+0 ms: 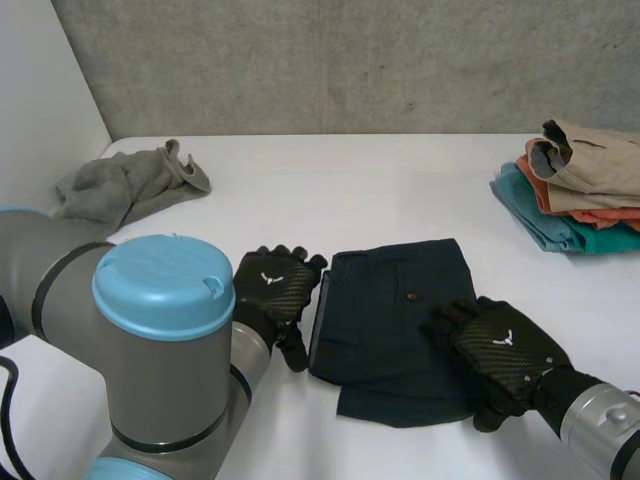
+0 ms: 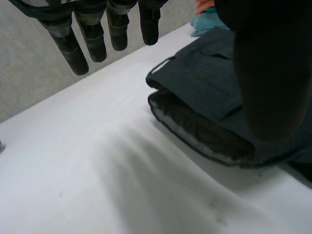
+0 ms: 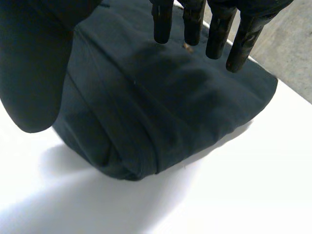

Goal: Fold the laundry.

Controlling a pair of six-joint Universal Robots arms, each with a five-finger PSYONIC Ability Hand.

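Observation:
Folded dark navy shorts (image 1: pixel 395 325) lie on the white table (image 1: pixel 350 190) in front of me. My left hand (image 1: pixel 272 290) rests just beside their left edge, fingers straight and open, holding nothing. In the left wrist view its fingers (image 2: pixel 78 53) hover over bare table beside the folded shorts (image 2: pixel 204 112). My right hand (image 1: pixel 500 350) lies flat and open on the shorts' right part. The right wrist view has its straight fingers (image 3: pixel 195 24) above the dark cloth (image 3: pixel 161 107).
A crumpled grey garment (image 1: pixel 130 185) lies at the back left of the table. A stack of folded clothes (image 1: pixel 580 185), tan on orange on teal, sits at the right edge. My left arm's blue-capped joint (image 1: pixel 165 340) fills the near left.

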